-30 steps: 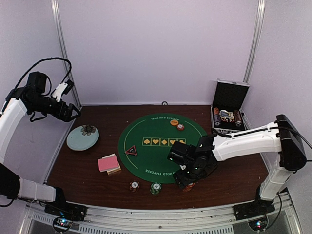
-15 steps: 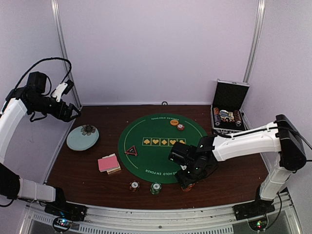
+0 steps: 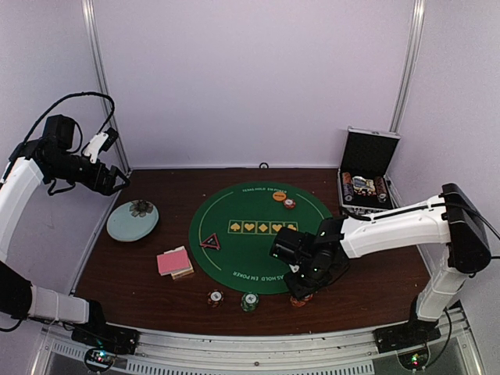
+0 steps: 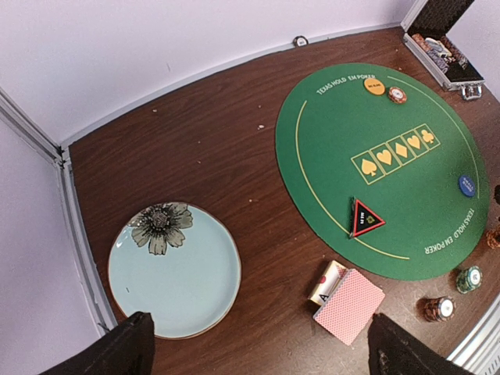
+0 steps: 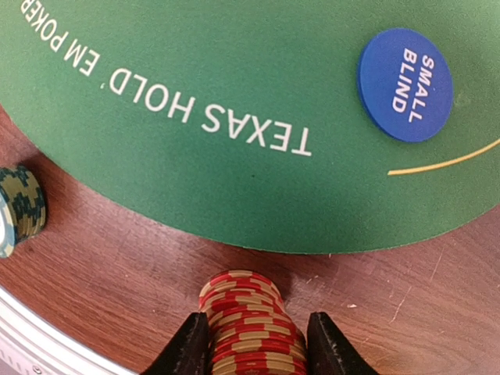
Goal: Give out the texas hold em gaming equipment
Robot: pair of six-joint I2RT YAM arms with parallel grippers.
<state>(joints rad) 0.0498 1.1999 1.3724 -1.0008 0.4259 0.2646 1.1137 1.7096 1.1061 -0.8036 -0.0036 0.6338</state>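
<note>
Right tool [image 5: 256,337] straddles the red chip stack [image 5: 246,305], jaws just beside its sides; whether they grip yet I cannot tell. I'd pinch low and evenly, then lift straight so no chips spill. Blue button [image 5: 405,84] lies ahead of it. Left tool [image 3: 119,181] hangs open.

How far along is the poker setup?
Partly done. The orange button, blue button, marker and one chip sit on the mat; a green stack and brown stack stand off its near edge. In hand: the right fingers grip the red stack beside them. Remaining: the cards lie undealt off the mat, and more chips show in the case.
</note>
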